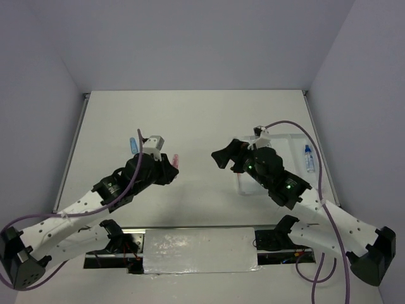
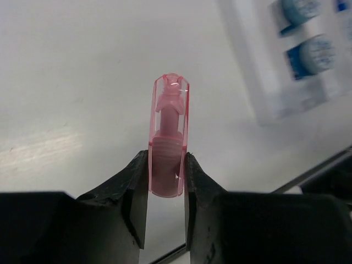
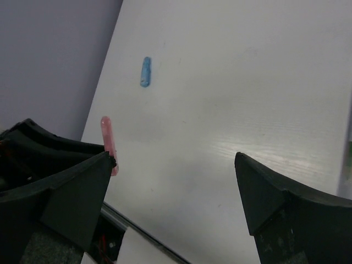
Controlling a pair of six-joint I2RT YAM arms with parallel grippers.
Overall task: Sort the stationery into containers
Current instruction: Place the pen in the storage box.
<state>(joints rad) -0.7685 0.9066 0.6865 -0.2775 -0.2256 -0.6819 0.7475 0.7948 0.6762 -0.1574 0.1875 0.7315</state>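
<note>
Table (image 1: 190,120): one blue capsule (image 3: 145,72), probably; left pincer (image 2: 166,160) clamps pink capsule (image 2: 169,124); right pincer (image 3: 174,159) apart.

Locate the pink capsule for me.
The pink capsule is clamped in the left pincer, left of centre in the top view, right of the blue capsule.

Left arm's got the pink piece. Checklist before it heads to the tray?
1. Grip: left end effector shut on pink capsule, pinched at its lower end: ok.
2. Right end effector open and empty: ok.
3. Route to tray: right arm hangs over it in the top view: not ok.
4. Free compartment: only a part holding two rolls shows: cannot tell.
5. Blue capsule lies on the table, apart from both end effectors: ok.
</note>
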